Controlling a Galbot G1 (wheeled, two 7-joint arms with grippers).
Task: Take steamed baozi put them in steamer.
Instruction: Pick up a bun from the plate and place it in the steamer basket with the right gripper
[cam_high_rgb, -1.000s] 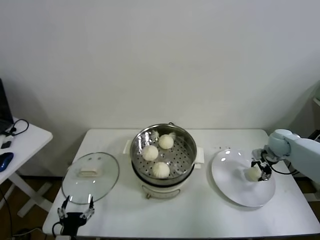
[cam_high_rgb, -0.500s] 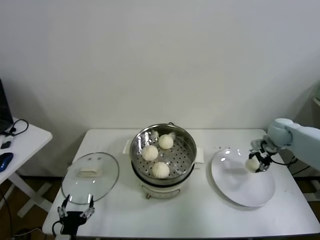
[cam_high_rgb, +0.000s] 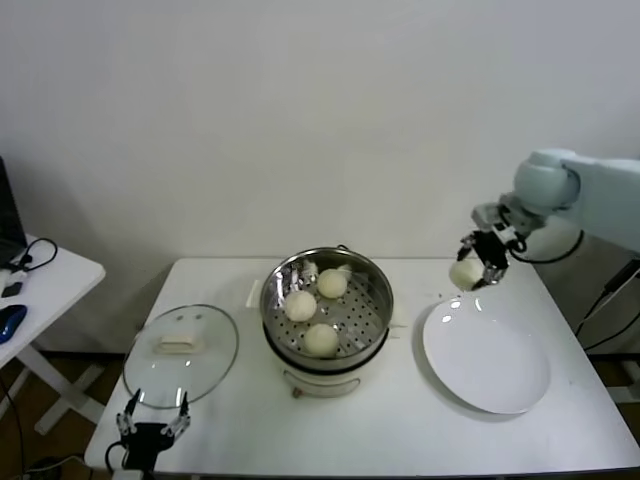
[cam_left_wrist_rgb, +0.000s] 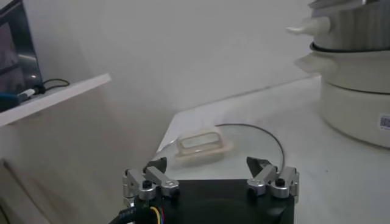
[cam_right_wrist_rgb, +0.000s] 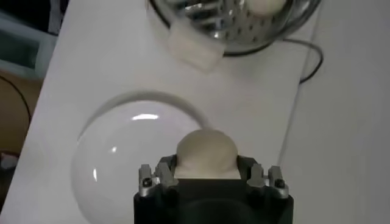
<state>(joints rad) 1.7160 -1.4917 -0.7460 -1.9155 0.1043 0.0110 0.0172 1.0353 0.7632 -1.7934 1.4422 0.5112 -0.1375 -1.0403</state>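
My right gripper (cam_high_rgb: 474, 268) is shut on a cream-white steamed baozi (cam_high_rgb: 464, 273) and holds it in the air above the far edge of the white plate (cam_high_rgb: 487, 358), right of the steamer. In the right wrist view the baozi (cam_right_wrist_rgb: 205, 151) sits between the jaws, with the plate (cam_right_wrist_rgb: 122, 158) below. The shiny steel steamer (cam_high_rgb: 327, 308) stands mid-table on its white base, with three baozi (cam_high_rgb: 321, 340) on its perforated tray. My left gripper (cam_high_rgb: 152, 428) is open and empty at the table's front left edge, also in its wrist view (cam_left_wrist_rgb: 210, 172).
The round glass lid (cam_high_rgb: 181, 353) lies flat on the table left of the steamer, just beyond my left gripper. A side table (cam_high_rgb: 40, 285) with cables stands at the far left. The steamer's white handle (cam_right_wrist_rgb: 194, 50) points toward the plate.
My right gripper has lifted the baozi off the plate and carried it up and toward the steamer. The plate now holds nothing. The left arm has not moved.
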